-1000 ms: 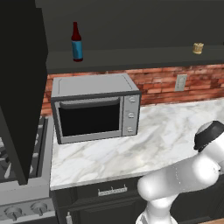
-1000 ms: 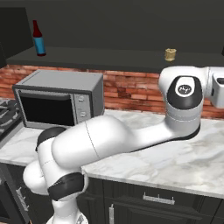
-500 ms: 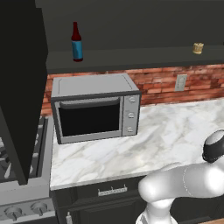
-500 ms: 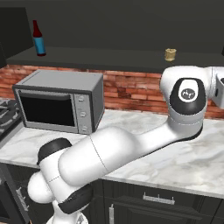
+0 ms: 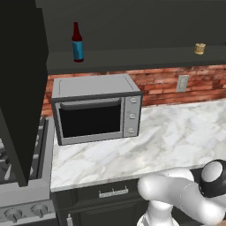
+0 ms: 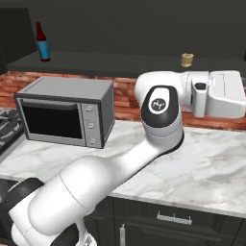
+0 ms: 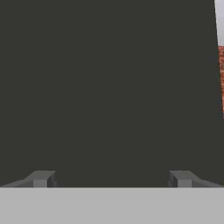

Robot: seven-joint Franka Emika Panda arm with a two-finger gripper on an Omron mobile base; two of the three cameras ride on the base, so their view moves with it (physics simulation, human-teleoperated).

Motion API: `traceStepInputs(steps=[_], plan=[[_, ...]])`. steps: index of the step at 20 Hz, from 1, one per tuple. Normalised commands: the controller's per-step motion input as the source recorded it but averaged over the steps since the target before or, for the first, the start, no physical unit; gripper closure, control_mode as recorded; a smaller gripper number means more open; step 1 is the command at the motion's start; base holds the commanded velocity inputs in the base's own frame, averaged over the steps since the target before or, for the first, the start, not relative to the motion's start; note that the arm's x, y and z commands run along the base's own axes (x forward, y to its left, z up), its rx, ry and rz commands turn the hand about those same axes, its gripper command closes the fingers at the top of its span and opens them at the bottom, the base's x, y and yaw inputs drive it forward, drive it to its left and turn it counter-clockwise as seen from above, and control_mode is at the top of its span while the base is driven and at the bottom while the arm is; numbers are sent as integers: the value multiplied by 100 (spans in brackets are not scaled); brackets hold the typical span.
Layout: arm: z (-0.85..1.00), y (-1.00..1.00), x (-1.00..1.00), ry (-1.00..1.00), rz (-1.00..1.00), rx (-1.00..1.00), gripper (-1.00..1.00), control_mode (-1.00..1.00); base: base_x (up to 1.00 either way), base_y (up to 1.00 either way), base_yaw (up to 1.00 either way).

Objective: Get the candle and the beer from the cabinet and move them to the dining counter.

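Silver microwave (image 5: 96,109) on the marble counter's (image 5: 167,137) left end, beneath the dark red-brown beer bottle (image 5: 77,43); tan candle (image 5: 200,48) toward shelf's right end. Gripper (image 7: 112,179) open, empty.

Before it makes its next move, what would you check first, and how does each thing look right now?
1. End effector open and holding nothing: ok, fingertips stand wide apart with nothing between them.
2. Beer upright on the cabinet shelf: ok.
3. Candle upright on the same shelf, far from the beer: ok.
4. End effector lined up with either item: not ok, the hand view faces a plain dark surface.
5. Microwave below the shelf, door shut, clear of the arm: ok.
6. Dining counter free for the items: cannot tell.
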Motion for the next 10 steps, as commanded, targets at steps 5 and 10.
traceStepInputs(steps=[5,10], plan=[[0,100,-27,11,13,0,-100,-100,0,0,0],[3,93,-22,18,18,0,-100,-100,0,0,0]])
